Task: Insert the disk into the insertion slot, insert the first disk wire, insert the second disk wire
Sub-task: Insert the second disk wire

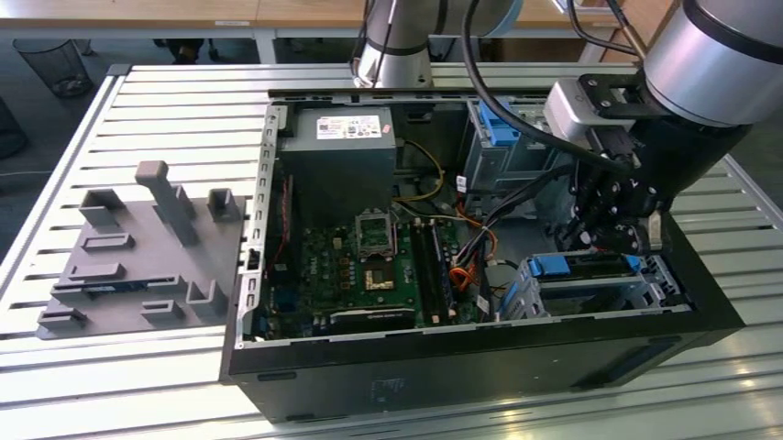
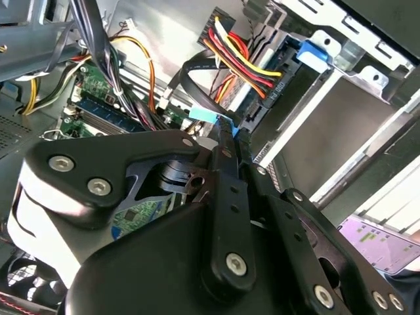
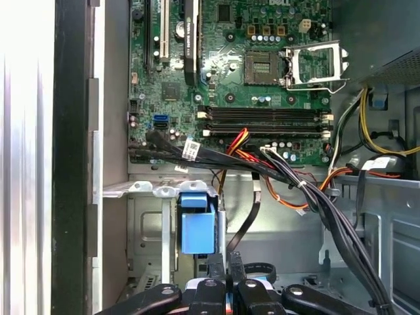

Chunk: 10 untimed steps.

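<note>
Case [image 1: 490, 367] is matt black, looks like painted metal, sitting on a ribbed, shiny metal table [image 1: 159, 101]. Drive bay [image 1: 667, 275] is dull grey sheet metal with glossy blue plastic on the disk [image 1: 551, 266]. Motherboard [image 3: 223, 65] is green, slightly glossy. Fixture [image 1: 135, 266] is matt grey plastic. Gripper [image 2: 230, 141] is smooth black, satin, with shiny screws.

grey fixture block [image 1: 141, 261]: exterior view, left, on slatted table [image 1: 147, 101] | green motherboard [image 1: 367, 266]: centre, inside open case | power supply [image 1: 336, 147]: above it | wire bin [image 1: 55, 64]: upper left
</note>
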{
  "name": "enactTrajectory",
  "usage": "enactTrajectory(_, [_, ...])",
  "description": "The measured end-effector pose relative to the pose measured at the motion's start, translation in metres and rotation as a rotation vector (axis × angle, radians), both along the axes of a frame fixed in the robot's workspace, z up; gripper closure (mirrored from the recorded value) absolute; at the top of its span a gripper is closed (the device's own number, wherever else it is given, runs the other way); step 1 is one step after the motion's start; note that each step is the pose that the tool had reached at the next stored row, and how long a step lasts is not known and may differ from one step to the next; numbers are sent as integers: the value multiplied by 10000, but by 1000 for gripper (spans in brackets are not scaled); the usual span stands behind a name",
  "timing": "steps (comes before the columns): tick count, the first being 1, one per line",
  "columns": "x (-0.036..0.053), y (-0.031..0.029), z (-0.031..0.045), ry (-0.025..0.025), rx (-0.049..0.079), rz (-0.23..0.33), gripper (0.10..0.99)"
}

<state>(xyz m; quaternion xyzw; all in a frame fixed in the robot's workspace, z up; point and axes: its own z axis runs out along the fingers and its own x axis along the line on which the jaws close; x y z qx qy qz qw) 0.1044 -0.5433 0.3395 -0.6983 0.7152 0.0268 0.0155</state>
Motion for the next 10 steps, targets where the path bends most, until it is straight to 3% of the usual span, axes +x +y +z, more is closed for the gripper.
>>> enactTrajectory(10, [5, -41, -21, 0, 0, 1, 941])
